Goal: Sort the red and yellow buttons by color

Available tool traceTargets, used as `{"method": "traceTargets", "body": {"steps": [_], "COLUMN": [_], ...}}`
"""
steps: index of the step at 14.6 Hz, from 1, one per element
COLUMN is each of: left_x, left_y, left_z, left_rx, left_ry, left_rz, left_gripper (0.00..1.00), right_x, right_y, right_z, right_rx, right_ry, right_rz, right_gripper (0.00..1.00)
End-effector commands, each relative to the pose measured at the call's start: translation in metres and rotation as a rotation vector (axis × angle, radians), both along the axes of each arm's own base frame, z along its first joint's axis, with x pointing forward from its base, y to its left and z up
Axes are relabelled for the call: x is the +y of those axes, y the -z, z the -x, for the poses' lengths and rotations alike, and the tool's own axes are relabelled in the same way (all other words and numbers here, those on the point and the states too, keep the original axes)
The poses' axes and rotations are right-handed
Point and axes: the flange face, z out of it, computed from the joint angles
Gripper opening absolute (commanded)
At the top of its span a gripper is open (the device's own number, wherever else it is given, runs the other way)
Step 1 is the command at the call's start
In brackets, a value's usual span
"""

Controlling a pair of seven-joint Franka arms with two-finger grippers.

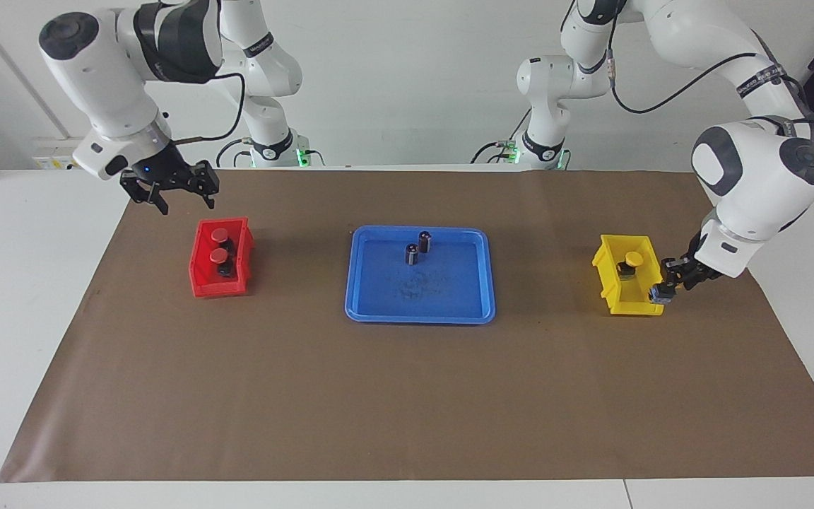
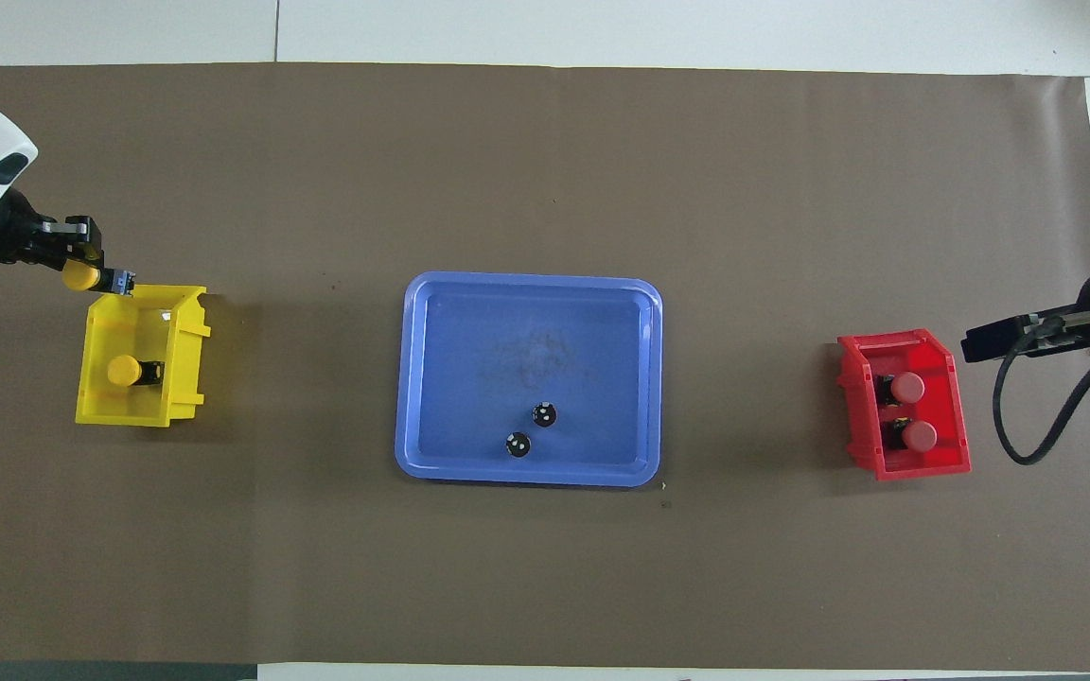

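Two red buttons (image 1: pixel 220 235) (image 1: pixel 220 254) sit in the red bin (image 1: pixel 202 277); they also show in the overhead view (image 2: pixel 906 386) (image 2: pixel 919 434). My right gripper (image 1: pixel 184 201) is open and empty in the air beside the red bin (image 2: pixel 944 357), on its outer side. One yellow button (image 1: pixel 632 259) (image 2: pixel 121 370) lies in the yellow bin (image 1: pixel 608 284). My left gripper (image 1: pixel 665 286) (image 2: pixel 89 267) is shut on the other yellow button (image 2: pixel 81 276), held on its side over the yellow bin's (image 2: pixel 181 352) outer corner. Its cap is hidden in the facing view.
A blue tray (image 1: pixel 449 291) (image 2: pixel 469 359) lies mid-table between the bins, with two dark upright cylinders (image 1: pixel 425 240) (image 1: pixel 412 253) in its half nearer the robots. Brown paper (image 1: pixel 407 396) covers the table.
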Motion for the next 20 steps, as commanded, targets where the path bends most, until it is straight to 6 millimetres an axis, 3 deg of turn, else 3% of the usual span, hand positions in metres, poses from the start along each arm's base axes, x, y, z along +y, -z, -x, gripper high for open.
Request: {"method": "traceTargets", "body": {"steps": [1,3,9,17,19,20], "left_x": [-0.005,-0.005,-0.004,-0.005,-0.004,-0.004], "left_y": [0.003,0.008,0.028,0.068,0.070,0.068], "left_z": [0.024,0.030,0.035,0.036,0.034,0.033], "left_rx": [-0.002,0.000,-0.031,-0.026,-0.038,-0.040], "left_ry": [0.024,0.025,0.025,0.028,0.029,0.029], "left_rz": [-0.003,-0.001,0.000,-0.005,-0.006,-0.006], "left_gripper": [0.01,0.02,0.01,0.02,0.02,0.10], "right_x": [-0.008,-0.016,-0.033,-0.023,-0.024,-0.024], "right_y": [-0.035,-0.046,-0.040,-0.042,-0.041,-0.042], "right_z": [-0.016,-0.023,-0.020,-0.020,-0.019,-0.020], "right_rx": [0.015,0.014,0.037,0.029,0.032,0.029], "right_ry": [0.046,0.064,0.094,0.077,0.077,0.077], "right_rz": [0.006,0.021,0.035,0.034,0.034,0.031], "right_gripper": [1.00,1.00,1.00,1.00,1.00,1.00]}}
